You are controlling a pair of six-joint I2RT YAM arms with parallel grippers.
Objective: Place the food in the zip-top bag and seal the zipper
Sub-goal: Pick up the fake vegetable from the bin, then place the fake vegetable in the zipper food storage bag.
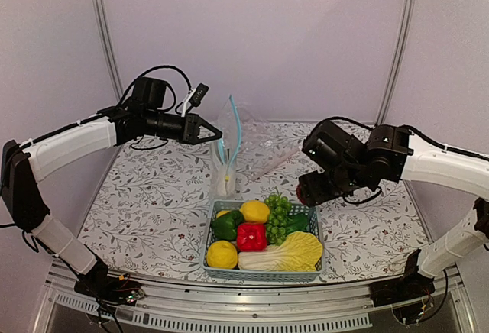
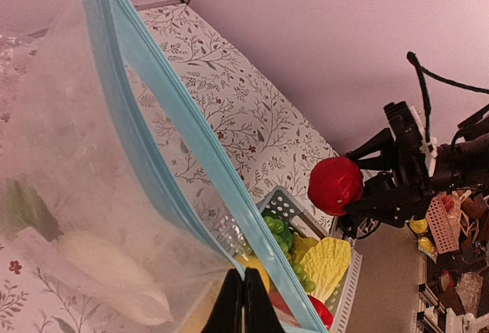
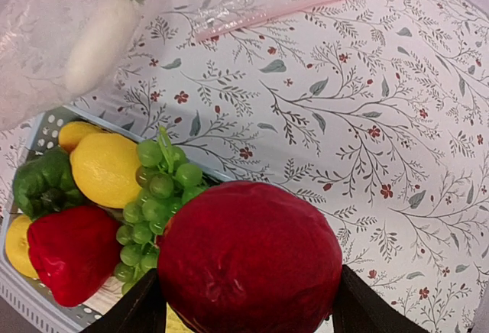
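My left gripper is shut on the mouth edge of the clear zip-top bag and holds it up so that it hangs open behind the basket. In the left wrist view the gripper pinches the bag by its teal-blue zipper. A white radish with green leaves lies inside the bag. My right gripper is shut on a red round fruit, held above the basket's right rear corner. The fruit also shows in the left wrist view.
A light-blue slatted basket at the table's front holds two lemons, a green pepper, a red pepper, green grapes and a pale cabbage. A pink strip lies under clear plastic behind the basket.
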